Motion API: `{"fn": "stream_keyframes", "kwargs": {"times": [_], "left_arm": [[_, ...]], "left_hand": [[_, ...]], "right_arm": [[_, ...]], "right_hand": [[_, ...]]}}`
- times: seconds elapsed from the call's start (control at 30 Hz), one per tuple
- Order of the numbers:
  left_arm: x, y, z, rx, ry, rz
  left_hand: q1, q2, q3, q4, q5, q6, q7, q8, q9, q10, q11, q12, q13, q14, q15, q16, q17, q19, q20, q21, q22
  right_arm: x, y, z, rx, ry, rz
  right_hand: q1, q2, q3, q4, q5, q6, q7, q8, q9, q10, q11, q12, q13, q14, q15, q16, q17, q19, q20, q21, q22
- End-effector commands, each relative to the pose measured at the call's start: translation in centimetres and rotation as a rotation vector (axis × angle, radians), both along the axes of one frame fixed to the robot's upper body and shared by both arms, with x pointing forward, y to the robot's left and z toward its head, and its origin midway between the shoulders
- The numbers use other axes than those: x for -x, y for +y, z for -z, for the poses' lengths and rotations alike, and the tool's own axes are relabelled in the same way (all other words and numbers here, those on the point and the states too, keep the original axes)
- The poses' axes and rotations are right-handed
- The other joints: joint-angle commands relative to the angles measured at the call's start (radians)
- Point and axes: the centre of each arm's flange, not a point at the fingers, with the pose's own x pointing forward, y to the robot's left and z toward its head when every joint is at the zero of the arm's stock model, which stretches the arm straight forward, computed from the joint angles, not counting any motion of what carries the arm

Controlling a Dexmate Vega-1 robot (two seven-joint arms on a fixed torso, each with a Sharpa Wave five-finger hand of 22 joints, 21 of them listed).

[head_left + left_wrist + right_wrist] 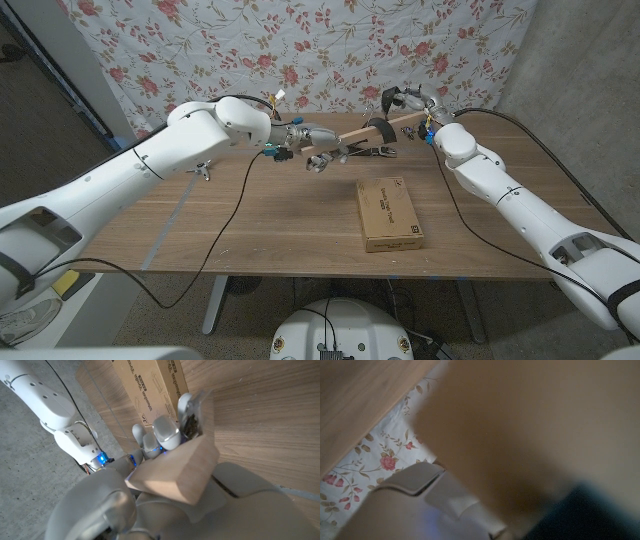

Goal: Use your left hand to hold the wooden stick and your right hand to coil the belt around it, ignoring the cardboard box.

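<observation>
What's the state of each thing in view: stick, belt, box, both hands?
wooden stick: lifted off the table, tilted, gripped at one end.
belt: dark loop around the stick near its far end.
cardboard box: flat on the table, closed, untouched.
left hand: grips the stick's lower end.
right hand: at the stick's far end by the belt; grip unclear.

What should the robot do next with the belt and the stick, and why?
Probably the right hand should carry the belt once more around the wooden stick. The left hand grips the stick's end, holding it up over the table, and only a dark loop of belt sits on it, so coiling looks unfinished. How the right hand holds the belt is unclear.
</observation>
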Motion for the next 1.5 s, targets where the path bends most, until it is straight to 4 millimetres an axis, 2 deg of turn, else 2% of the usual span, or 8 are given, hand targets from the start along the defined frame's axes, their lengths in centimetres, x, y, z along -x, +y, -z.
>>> {"fn": "stream_keyframes", "kwargs": {"times": [0.03, 0.3, 0.5, 0.63, 1.0, 1.5], "left_arm": [[-0.2, 0.5, 0.2, -0.043, 0.028, -0.043], [-0.5, 0.5, 0.0, -0.055, 0.013, -0.072], [-1.3, 0.9, -0.6, -0.042, -0.009, -0.109], [-1.9, 1.1, -0.9, -0.023, -0.016, -0.116], [-2.4, 1.2, -2.3, 0.045, -0.086, -0.065], [-5.1, 0.1, -2.8, 0.037, -0.074, -0.031]], "left_hand": [[0.004, 0.014, 0.009, -0.002, -0.002, 0.022, 0.032, 0.004, 0.0, -0.001, -0.006, 0.003, 0.002, 0.003, -0.007, 0.0, 0.003, 0.011, -0.029, 0.006, 0.005], [0.005, 0.014, 0.01, -0.002, -0.004, 0.022, 0.031, 0.006, 0.0, 0.0, -0.008, 0.003, 0.002, 0.004, -0.007, 0.0, 0.004, 0.012, -0.029, 0.004, 0.002], [0.005, 0.014, 0.011, -0.003, -0.006, 0.021, 0.033, 0.009, 0.001, 0.003, -0.005, 0.004, 0.002, 0.005, -0.007, -0.005, -0.001, 0.014, -0.03, 0.005, 0.002], [0.006, 0.014, 0.012, -0.003, -0.006, 0.024, 0.035, 0.01, 0.0, 0.007, -0.001, 0.004, 0.002, 0.008, -0.007, -0.003, 0.001, 0.014, -0.03, 0.006, 0.004], [0.005, 0.013, 0.015, 0.0, -0.006, 0.022, 0.033, 0.014, 0.002, 0.008, -0.005, 0.004, 0.002, 0.011, -0.006, -0.005, -0.002, 0.017, -0.03, 0.011, 0.016], [0.003, 0.014, 0.018, 0.0, -0.007, 0.021, 0.033, 0.018, 0.003, 0.012, -0.005, 0.003, 0.002, 0.015, -0.006, -0.006, -0.004, 0.023, -0.033, 0.007, 0.015]], "right_arm": [[4.1, 0.8, -4.3, 0.048, -0.125, 0.024], [5.8, 1.3, -5.6, 0.045, -0.186, 0.038], [7.7, 2.0, -6.5, 0.045, -0.27, 0.064], [9.4, 1.8, -7.5, 0.044, -0.313, 0.066], [15.4, -0.7, -10.1, 0.032, -0.416, 0.138], [24.7, -4.3, -12.2, -0.023, -0.557, 0.31]], "right_hand": [[0.02, 0.083, 0.0, 0.003, 0.007, 0.039, -0.01, 0.034, 0.238, 0.004, 0.004, -0.002, -0.001, -0.004, -0.133, -0.002, 0.005, -0.008, -0.003, 0.01, -0.003], [0.021, 0.082, 0.0, 0.004, 0.011, 0.04, -0.012, 0.035, 0.239, 0.004, 0.002, -0.001, -0.002, 0.002, -0.135, -0.008, 0.004, -0.011, -0.004, 0.017, -0.009], [0.025, 0.076, 0.004, 0.0, 0.015, 0.05, -0.009, 0.036, 0.234, 0.016, 0.004, 0.001, -0.008, 0.01, -0.134, -0.012, 0.011, -0.011, -0.002, 0.024, -0.015], [0.026, 0.069, 0.009, -0.004, 0.02, 0.057, -0.008, 0.037, 0.231, 0.025, 0.009, 0.003, -0.011, 0.024, -0.133, -0.021, 0.013, -0.008, 0.002, 0.032, -0.019], [0.022, 0.059, 0.016, -0.009, 0.029, 0.066, -0.003, 0.037, 0.225, 0.041, 0.014, 0.003, -0.021, 0.043, -0.127, -0.038, 0.022, -0.008, 0.006, 0.046, -0.029], [0.013, 0.053, 0.026, -0.014, 0.039, 0.076, 0.0, 0.039, 0.222, 0.059, 0.016, 0.003, -0.03, 0.066, -0.133, -0.06, 0.031, -0.014, 0.002, 0.063, -0.039]]}}
